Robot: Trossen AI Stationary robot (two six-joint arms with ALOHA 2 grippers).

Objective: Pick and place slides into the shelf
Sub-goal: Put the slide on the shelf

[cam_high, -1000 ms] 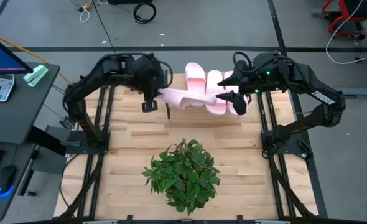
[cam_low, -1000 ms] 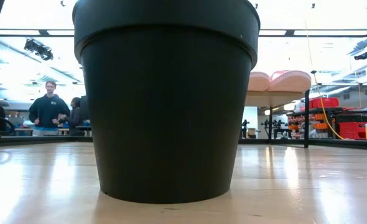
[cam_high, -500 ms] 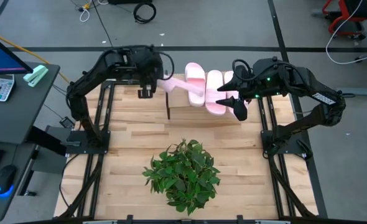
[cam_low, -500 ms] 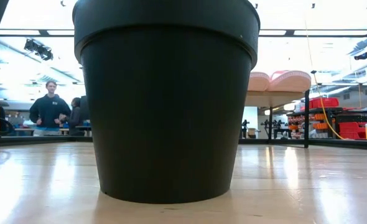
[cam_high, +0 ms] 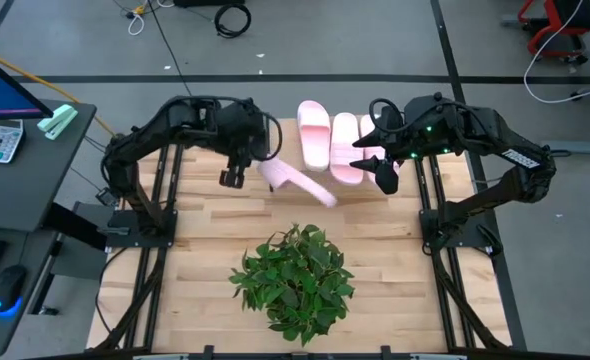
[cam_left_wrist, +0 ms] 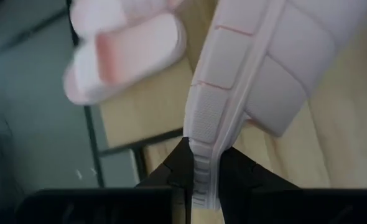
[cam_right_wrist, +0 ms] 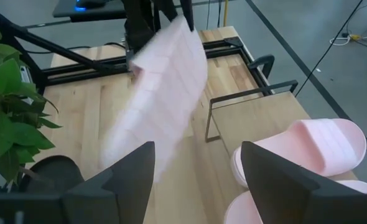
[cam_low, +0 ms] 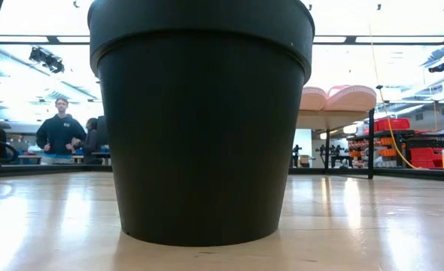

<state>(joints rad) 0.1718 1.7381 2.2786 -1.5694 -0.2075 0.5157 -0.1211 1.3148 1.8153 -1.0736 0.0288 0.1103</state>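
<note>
My left gripper (cam_high: 262,168) is shut on one pale pink slide (cam_high: 297,182), which slants out over the table in front of the shelf (cam_high: 285,135). In the right wrist view this slide (cam_right_wrist: 165,93) shows its sole, blurred. Other slides (cam_high: 330,142) lie side by side on the shelf's plank top, also seen in the low view (cam_low: 339,98). My right gripper (cam_high: 375,165) hovers open over the shelf's right part, beside those slides, with nothing between its fingers (cam_right_wrist: 127,180). My left gripper pinches the ribbed rim of the slide's sole (cam_left_wrist: 202,158) between its two fingers (cam_left_wrist: 174,171), at one end of the slide. The fingers slant down from the table's left. The slide juts out beyond them, turned on edge and lifted clear of table and shelf.
A leafy plant (cam_high: 295,280) in a black pot (cam_low: 199,120) stands at the table's near middle and blocks most of the low view. Bare wood lies between plant and shelf. People stand in the room far behind the table.
My left gripper has swung toward the far edge and back again, rolling its wrist. The slide, which lay stretched across the shelf with its free end by my right gripper, has swung away from it and now slants toward the near right in front of the shelf.
</note>
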